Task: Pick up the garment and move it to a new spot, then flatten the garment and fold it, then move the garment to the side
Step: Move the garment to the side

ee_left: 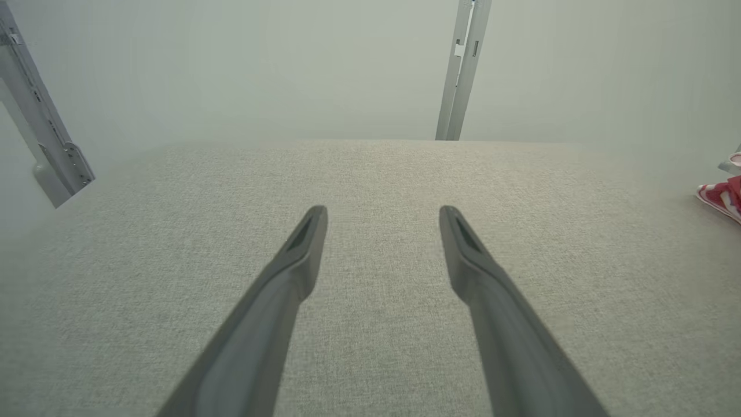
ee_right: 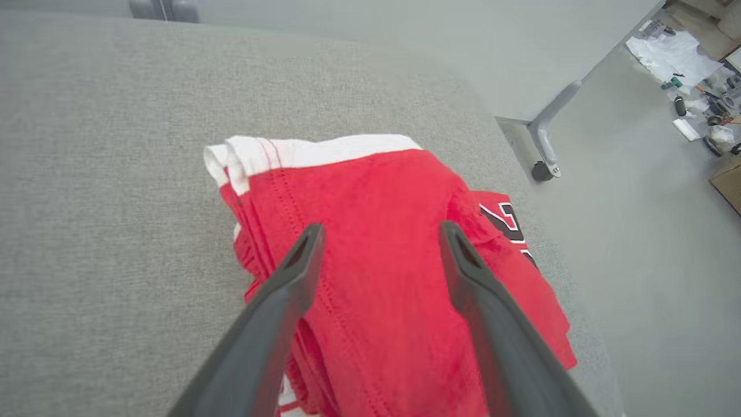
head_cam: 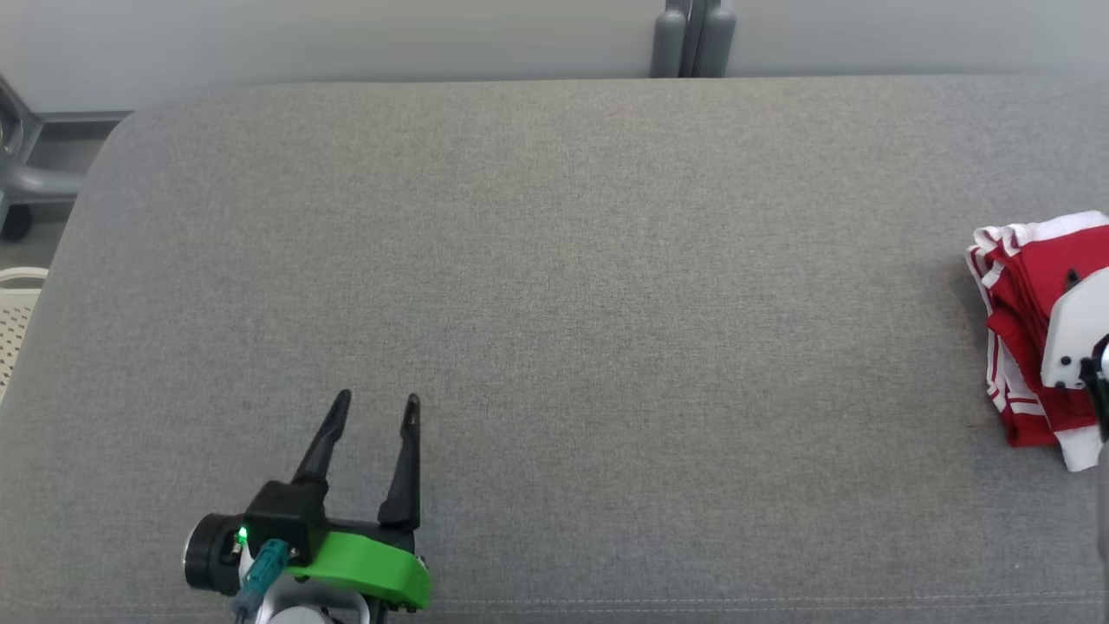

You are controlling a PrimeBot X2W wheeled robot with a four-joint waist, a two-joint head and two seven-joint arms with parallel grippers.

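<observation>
The garment (head_cam: 1022,321) is a red jersey with white trim and black lettering, folded into a thick bundle at the far right edge of the grey padded table (head_cam: 554,260). In the right wrist view the garment (ee_right: 382,255) lies just below my right gripper (ee_right: 379,231), whose two dark fingers stand apart with nothing between them. The right arm's white wrist housing (head_cam: 1074,334) hangs over the bundle in the head view. My left gripper (head_cam: 379,400) rests open at the table's lower left, far from the garment (ee_left: 721,197), its fingers empty over bare fabric (ee_left: 382,214).
A grey post (head_cam: 693,39) stands behind the table's far edge. A pale perforated basket (head_cam: 16,321) sits off the left side. Beyond the table's right edge is grey floor with a castor leg (ee_right: 544,145) and scattered clutter (ee_right: 689,52).
</observation>
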